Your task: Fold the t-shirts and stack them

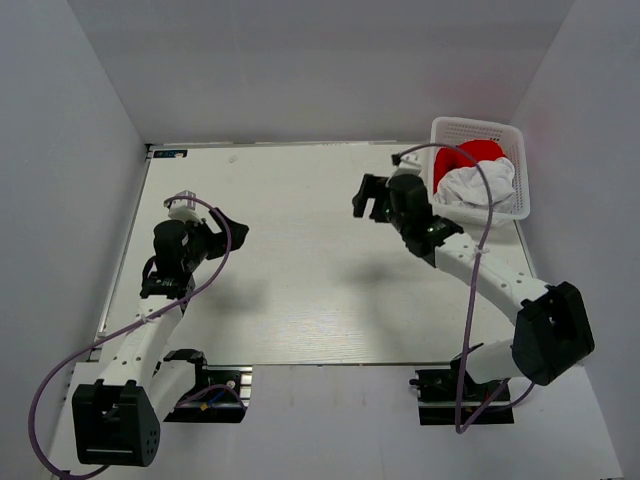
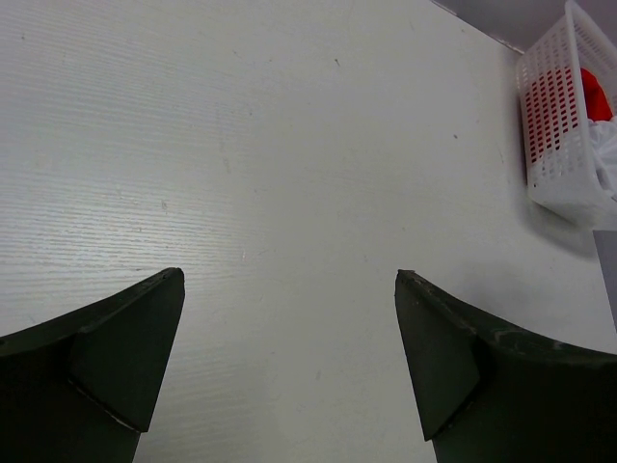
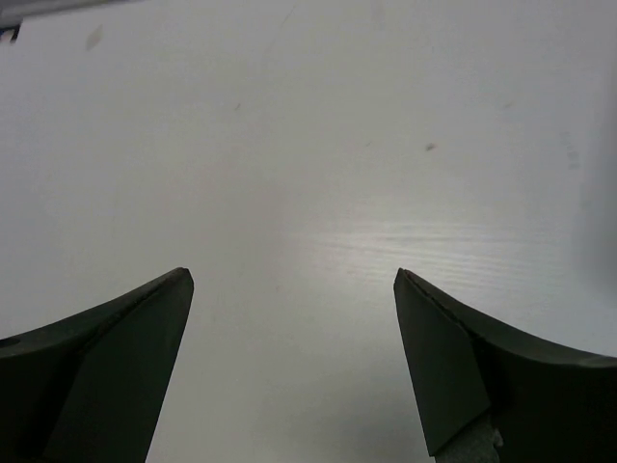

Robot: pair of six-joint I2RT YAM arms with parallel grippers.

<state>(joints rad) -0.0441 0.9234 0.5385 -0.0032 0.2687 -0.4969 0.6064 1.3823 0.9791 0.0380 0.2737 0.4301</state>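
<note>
Red shirt [image 1: 471,154] and white shirt [image 1: 482,186] both lie bunched and unfolded inside the basket [image 1: 470,124], red toward the back, white toward the front and right, the two touching. The basket stands at the far right corner of the tabletop [image 1: 300,270]. In the left wrist view the basket [image 2: 554,145] appears at the upper right, with red cloth [image 2: 594,93] showing through the lattice and above the rim, and white cloth [image 2: 607,154] beside it at the frame edge. Right hand [image 1: 368,204] hovers over the tabletop just left of the basket, pointing away from it, not touching either shirt; its jaws are spread wide with nothing between them, which the right wrist view [image 3: 294,277] confirms, with only bare surface in the gap. Left hand [image 1: 228,226] is at the left side of the tabletop, well apart from the basket, jaws likewise spread wide and holding nothing [image 2: 289,278].
</note>
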